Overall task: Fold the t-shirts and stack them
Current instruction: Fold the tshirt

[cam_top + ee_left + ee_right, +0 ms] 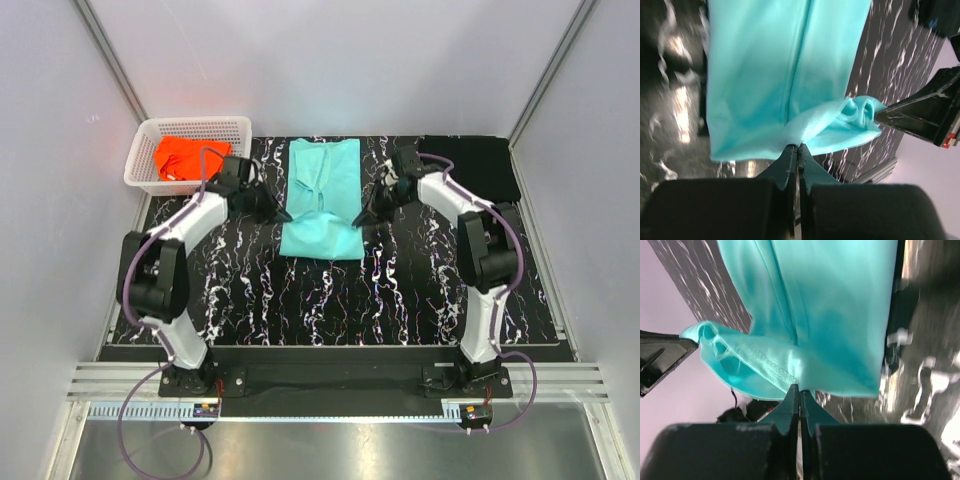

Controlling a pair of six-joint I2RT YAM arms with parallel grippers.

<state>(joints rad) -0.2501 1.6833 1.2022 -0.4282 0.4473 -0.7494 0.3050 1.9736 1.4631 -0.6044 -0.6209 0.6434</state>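
Three shirts: mint-teal shirt [322,180], orange shirt [185,157], black shirt [480,165].
Look: mint-teal shirt smooth, folded to a long strip, a bunched ridge crossing it between the fingertips.
Axis: lengthwise from arm bases toward far wall.
Position: on tabletop [300,300], directly between both grippers.
Left gripper [288,215]: jaws pressed together, pinching the strip's left edge; arm angled inward.
Right gripper [355,220]: likewise pinching the right edge, mirrored.
Others: orange shirt in basket [195,121], outboard of left arm; black shirt outboard of right arm.

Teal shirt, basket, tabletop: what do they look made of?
Teal shirt: soft cloth with a slight sheen; it bunches and folds at the pinched hem.
Basket: probably white plastic; moulded lattice walls.
Tabletop: hard, glossy, black with white veins; glare shows. Stone or laminate unclear.
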